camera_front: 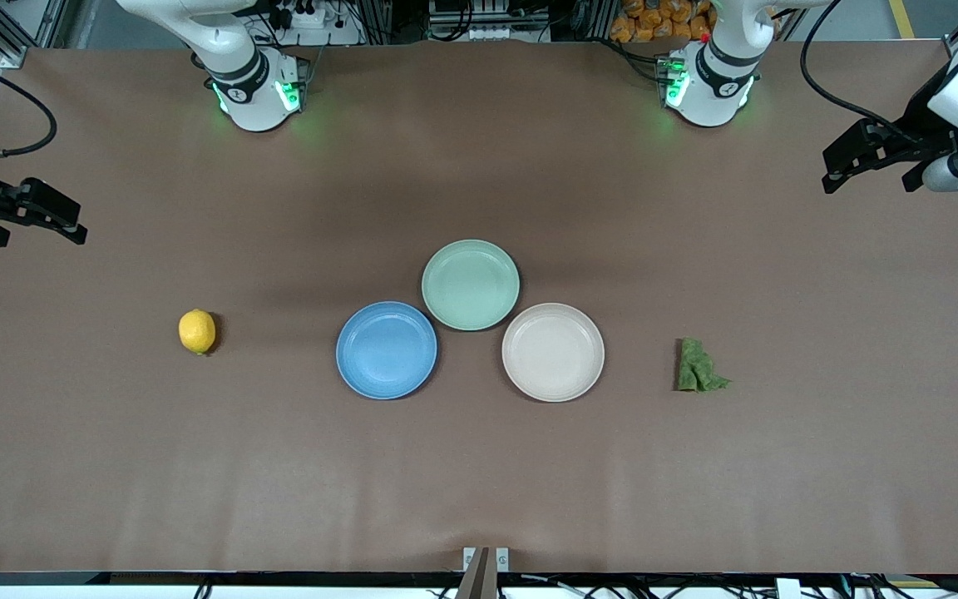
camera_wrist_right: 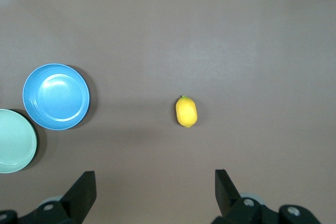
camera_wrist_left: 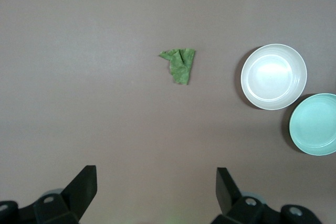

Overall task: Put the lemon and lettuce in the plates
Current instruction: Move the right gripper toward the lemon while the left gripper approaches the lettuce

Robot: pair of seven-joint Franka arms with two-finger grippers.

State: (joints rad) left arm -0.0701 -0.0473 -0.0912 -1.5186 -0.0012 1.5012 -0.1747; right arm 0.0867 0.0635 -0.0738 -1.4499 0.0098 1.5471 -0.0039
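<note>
From the front view, both arms are waiting high at the table's two ends, so nothing is blocking the middle. The right gripper (camera_front: 71, 223) is hanging with its fingers spread wide, holding nothing, over the bare cloth well apart from the lemon (camera_front: 197, 331). The left gripper (camera_front: 861, 170) is hanging likewise, wide and empty, well apart from the lettuce (camera_front: 699, 367). Between the two items the blue plate (camera_front: 387, 350) and the beige-white plate (camera_front: 553, 352) are sitting empty, each toward the end of the arm that would likely be serving it. A pale green plate (camera_front: 471, 284) is close to both.

In the left wrist view, the lettuce (camera_wrist_left: 179, 64) is lying flat ahead of the wide fingers (camera_wrist_left: 84, 182), roughly centred between them. It is showing as a small, dark green, crumpled leaf with a ragged outline. The beige-white plate (camera_wrist_left: 273, 76) is sitting well to one side of it.

In the right wrist view, the lemon (camera_wrist_right: 186, 112) is resting ahead of the open fingers (camera_wrist_right: 226, 184), nearer one fingertip than the other. It is looking oval, bright yellow and dimpled. The blue plate (camera_wrist_right: 56, 96) is lying well apart from it.
</note>
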